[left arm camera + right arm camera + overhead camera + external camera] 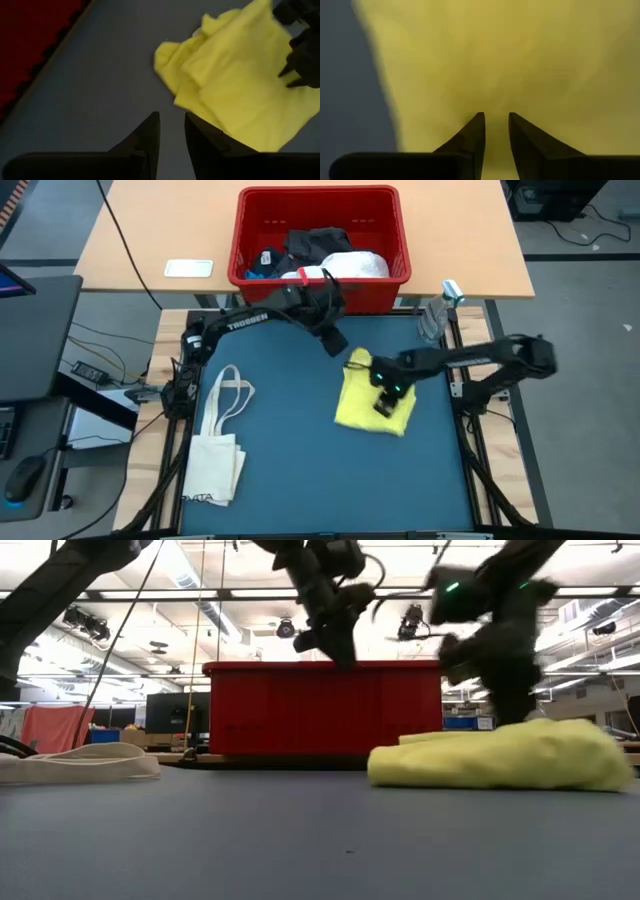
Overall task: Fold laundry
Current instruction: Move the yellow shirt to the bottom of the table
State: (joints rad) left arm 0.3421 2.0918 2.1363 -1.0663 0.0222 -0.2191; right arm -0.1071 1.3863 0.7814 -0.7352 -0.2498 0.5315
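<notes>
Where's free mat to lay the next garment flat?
Free: the mat strip between tote bag and yellow garment, plus the whole near edge below both. Crowded: the far edge by the red bin, where the left gripper hangs, and the right gripper sits over the yellow garment.

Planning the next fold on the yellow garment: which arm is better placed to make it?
Probably the right. Its tool sits directly over the yellow garment, fingers nearly together. The left tool hangs beside the cloth's far edge near the red bin, holding nothing.
</notes>
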